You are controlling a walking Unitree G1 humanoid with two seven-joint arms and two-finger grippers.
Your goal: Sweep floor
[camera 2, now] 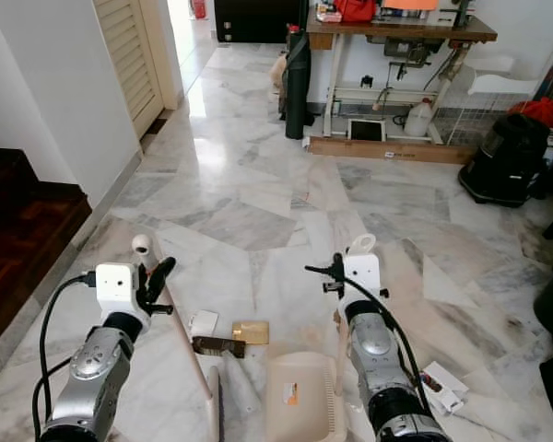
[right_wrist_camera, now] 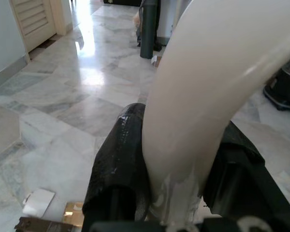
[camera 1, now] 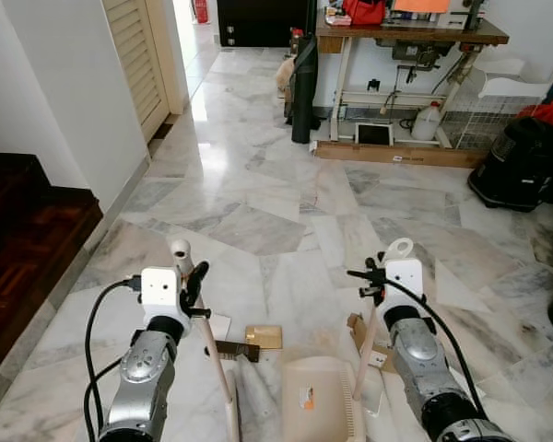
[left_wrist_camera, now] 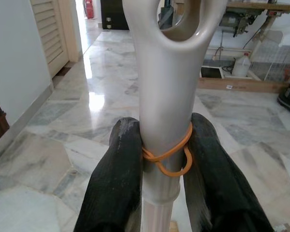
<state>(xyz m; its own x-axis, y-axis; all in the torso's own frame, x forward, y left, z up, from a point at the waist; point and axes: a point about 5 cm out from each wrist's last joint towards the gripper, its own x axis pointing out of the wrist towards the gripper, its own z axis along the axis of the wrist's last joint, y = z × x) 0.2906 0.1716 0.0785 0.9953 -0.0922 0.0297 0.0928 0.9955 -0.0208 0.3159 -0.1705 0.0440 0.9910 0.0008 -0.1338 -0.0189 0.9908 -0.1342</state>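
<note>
Here, low at about 6 o'clock on the grey-veined white marble floor (camera 1: 258, 184), sits a cream plastic dustpan (camera 1: 318, 398) with a small orange label on its pan and a comb-toothed edge; its cream handle (camera 1: 369, 343) rises to a looped end beside the right gripper (camera 1: 370, 276), whose black fingers (right_wrist_camera: 118, 164) are clamped on either side of the shaft. At 7 o'clock a slim cream broom handle (camera 1: 205, 336) runs up to a rounded end with a hanging hole, and the left gripper (camera 1: 195, 281) has its black fingers (left_wrist_camera: 117, 179) closed against it, an orange rubber band (left_wrist_camera: 168, 155) looped round the shaft between them. Litter lies just ahead of the dustpan: a dark brown wrapper (camera 1: 237, 350), a tan cardboard scrap (camera 1: 264, 336) touching it, a white paper scrap (camera 1: 218, 325) just beside the broom handle, and a torn cardboard piece (camera 1: 361, 336) near the dustpan handle. Further off at 1 o'clock stands a wooden-topped work table on a white frame (camera 1: 410, 35) with a red bag (camera 1: 363, 11) on top and a white plastic jug (camera 1: 428, 122) under it. A tall black rolled bundle (camera 1: 304, 87) leans at 12 o'clock. A black vacuum-like appliance (camera 1: 516, 166) sits at 2 o'clock. A louvred cream door (camera 1: 138, 55) is at 11 o'clock, dark wooden steps (camera 1: 23, 249) at 9 o'clock.
</note>
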